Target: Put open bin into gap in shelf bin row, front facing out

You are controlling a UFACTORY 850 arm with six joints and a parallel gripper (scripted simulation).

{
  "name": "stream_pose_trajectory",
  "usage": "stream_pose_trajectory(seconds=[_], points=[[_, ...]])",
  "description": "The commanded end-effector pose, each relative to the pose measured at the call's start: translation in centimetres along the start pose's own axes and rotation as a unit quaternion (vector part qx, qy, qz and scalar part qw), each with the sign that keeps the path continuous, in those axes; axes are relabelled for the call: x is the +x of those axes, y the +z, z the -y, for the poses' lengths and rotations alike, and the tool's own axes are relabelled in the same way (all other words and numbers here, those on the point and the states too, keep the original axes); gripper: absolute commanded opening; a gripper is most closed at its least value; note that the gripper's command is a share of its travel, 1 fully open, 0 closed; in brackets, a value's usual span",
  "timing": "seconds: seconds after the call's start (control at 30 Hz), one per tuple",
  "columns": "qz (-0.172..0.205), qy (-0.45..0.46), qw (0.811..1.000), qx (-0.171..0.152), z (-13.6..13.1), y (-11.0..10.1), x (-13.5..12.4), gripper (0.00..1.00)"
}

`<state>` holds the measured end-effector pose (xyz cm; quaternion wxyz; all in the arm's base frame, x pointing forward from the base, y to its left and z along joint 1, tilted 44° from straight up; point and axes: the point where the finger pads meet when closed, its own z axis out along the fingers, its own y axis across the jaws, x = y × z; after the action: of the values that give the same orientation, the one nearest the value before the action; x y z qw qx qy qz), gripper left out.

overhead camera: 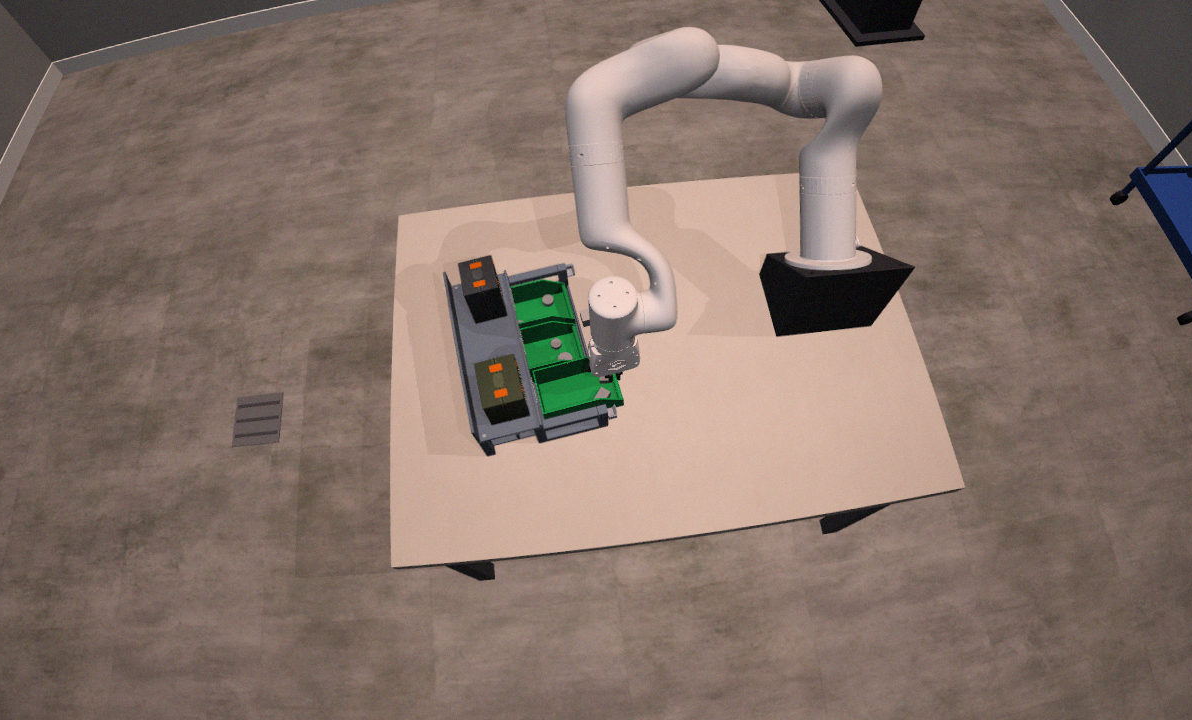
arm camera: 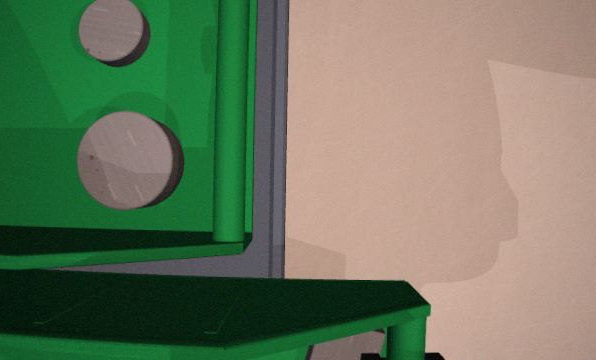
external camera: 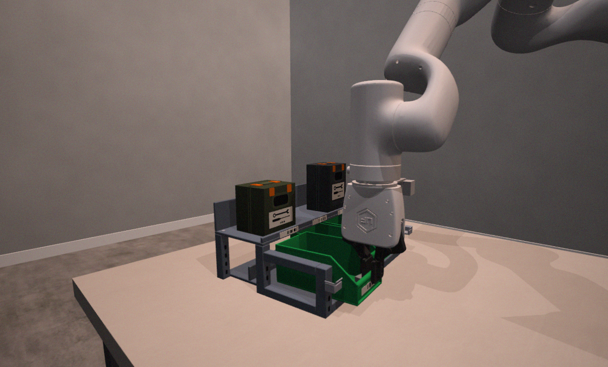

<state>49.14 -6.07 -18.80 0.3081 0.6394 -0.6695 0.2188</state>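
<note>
Green open-front bin [overhead camera: 573,394] [external camera: 304,273] [arm camera: 408,320] was at the end of the row, part way into the shelf [overhead camera: 573,426] [external camera: 292,298], its front sticking out past the neighbouring bin [overhead camera: 537,351] [arm camera: 230,150]. Claw [overhead camera: 616,377] [external camera: 373,273] was pinching the bin's low front wall from above, on the outer side. One arm only, so no nearer-hand question. Bin's long axis ran front to back, pointing into the gap; most of the bin lay shelfward of the claw. So the coming push had to go along that axis, toward the back, I'd say. Bin looked slightly tilted; rear rim near the upper board [overhead camera: 490,335] [external camera: 304,218] could catch. Grey part [overhead camera: 602,393] [arm camera: 348,345] sat inside, near the front.
</note>
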Motion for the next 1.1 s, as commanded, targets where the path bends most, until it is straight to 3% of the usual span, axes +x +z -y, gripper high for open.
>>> stream_pose_trajectory(seconds=[0.0,1.07], points=[[0.000,0.000,1.000,0.001,0.5,-0.1,0.0,0.00],[0.000,0.000,1.000,0.001,2.1,-0.1,0.0,0.00]])
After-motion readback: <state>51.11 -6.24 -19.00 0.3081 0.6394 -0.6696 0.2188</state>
